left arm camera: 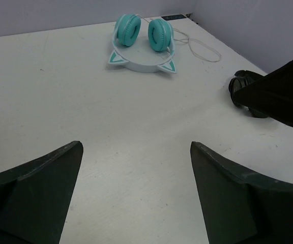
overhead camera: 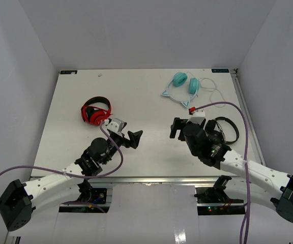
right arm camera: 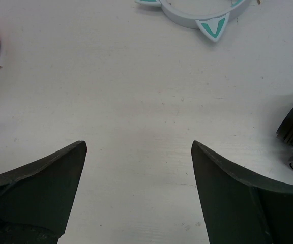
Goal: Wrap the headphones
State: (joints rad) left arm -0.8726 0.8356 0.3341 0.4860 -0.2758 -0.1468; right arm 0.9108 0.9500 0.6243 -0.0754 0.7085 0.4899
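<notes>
Approach stage, top view. Probably best done by bringing the right end effector (overhead camera: pixel 179 128) low toward the loose white cord (overhead camera: pixel 212 90), leaving the band to the left end effector (overhead camera: pixel 128 131), and skirting the black headphones (overhead camera: pixel 227 129) at right. Both released, holding nothing. Teal headphones (overhead camera: pixel 182 84) flat on the worktop (overhead camera: pixel 75 91) in the upper right of the frame, above the right end effector and well apart; farther still, up and right, from the left.

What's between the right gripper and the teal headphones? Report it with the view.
Only bare table lies between the right gripper and the headphones, shown in the right wrist view.
</notes>
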